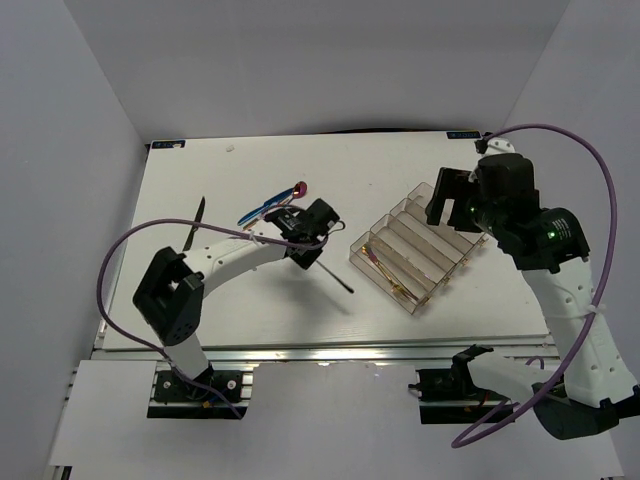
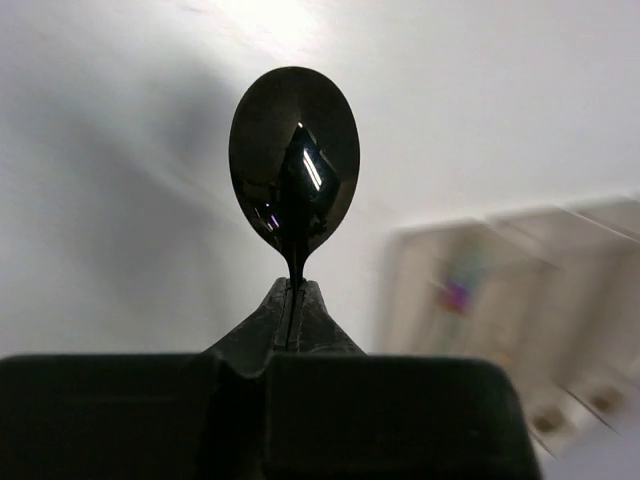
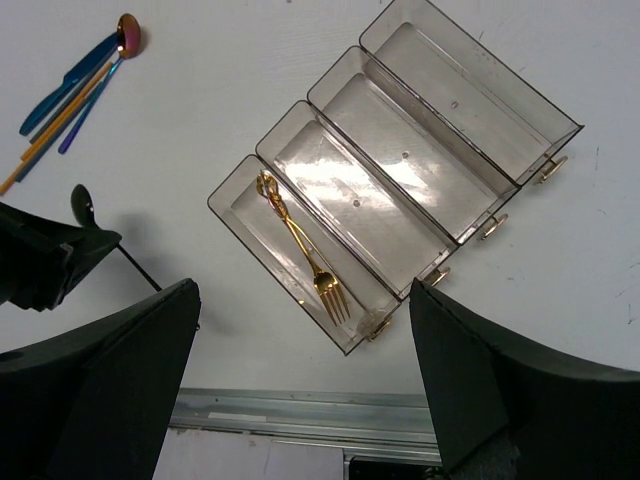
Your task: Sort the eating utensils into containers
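Over table [image 1: 200,300], L tool [image 2: 290,292] grips 1 spoon [image 2: 293,165], R tool [image 1: 447,196] wide; tray [image 3: 400,150]: 2 utensils [image 3: 305,250].

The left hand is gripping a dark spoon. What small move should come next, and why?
Probably swing the left hand right, toward the tray. It is shut on the neck of the spoon, so the grasp looks done. The tray holds only two gold utensils in one end compartment, and the other three look empty.
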`<action>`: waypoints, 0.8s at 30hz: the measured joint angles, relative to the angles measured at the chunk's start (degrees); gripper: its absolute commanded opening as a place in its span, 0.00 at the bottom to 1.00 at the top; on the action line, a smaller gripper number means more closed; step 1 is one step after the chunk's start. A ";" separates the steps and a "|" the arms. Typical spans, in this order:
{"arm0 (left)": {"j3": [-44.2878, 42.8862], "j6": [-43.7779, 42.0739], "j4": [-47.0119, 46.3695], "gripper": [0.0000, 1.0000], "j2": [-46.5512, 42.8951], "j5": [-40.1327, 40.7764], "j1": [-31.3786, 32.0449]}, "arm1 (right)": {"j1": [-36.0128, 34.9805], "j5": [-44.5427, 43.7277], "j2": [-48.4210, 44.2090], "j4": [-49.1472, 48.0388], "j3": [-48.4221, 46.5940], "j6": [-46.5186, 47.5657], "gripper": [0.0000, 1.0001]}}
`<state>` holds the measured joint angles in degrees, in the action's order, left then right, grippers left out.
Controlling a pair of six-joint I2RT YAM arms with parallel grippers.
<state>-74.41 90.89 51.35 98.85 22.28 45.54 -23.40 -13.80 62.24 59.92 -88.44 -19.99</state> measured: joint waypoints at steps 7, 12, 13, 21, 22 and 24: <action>-7.10 1.36 -14.93 0.00 0.20 0.72 5.09 | 0.00 -2.45 -1.90 0.74 -1.16 -4.22 0.89; -17.49 2.99 -30.18 0.03 15.80 -0.28 9.31 | 0.00 -6.51 -2.29 4.81 -11.34 -6.16 0.89; -21.75 3.34 -32.26 0.03 20.11 -0.37 10.08 | 0.00 -7.21 -2.38 6.14 -12.63 -6.16 0.89; -26.62 6.62 -33.00 0.47 28.26 -1.90 12.41 | 0.00 -8.98 -1.40 10.56 -15.28 -4.46 0.89; -26.62 6.86 -32.57 0.49 28.26 -1.84 12.55 | 0.00 -9.01 -1.40 10.58 -15.28 -4.35 0.89; -26.62 6.97 -32.46 0.58 28.22 -1.86 12.83 | 0.00 -9.01 -1.38 10.58 -15.28 -4.09 0.89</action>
<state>-101.03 97.86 18.90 127.07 20.43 58.37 -23.40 -22.81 60.86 70.50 -103.72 -24.08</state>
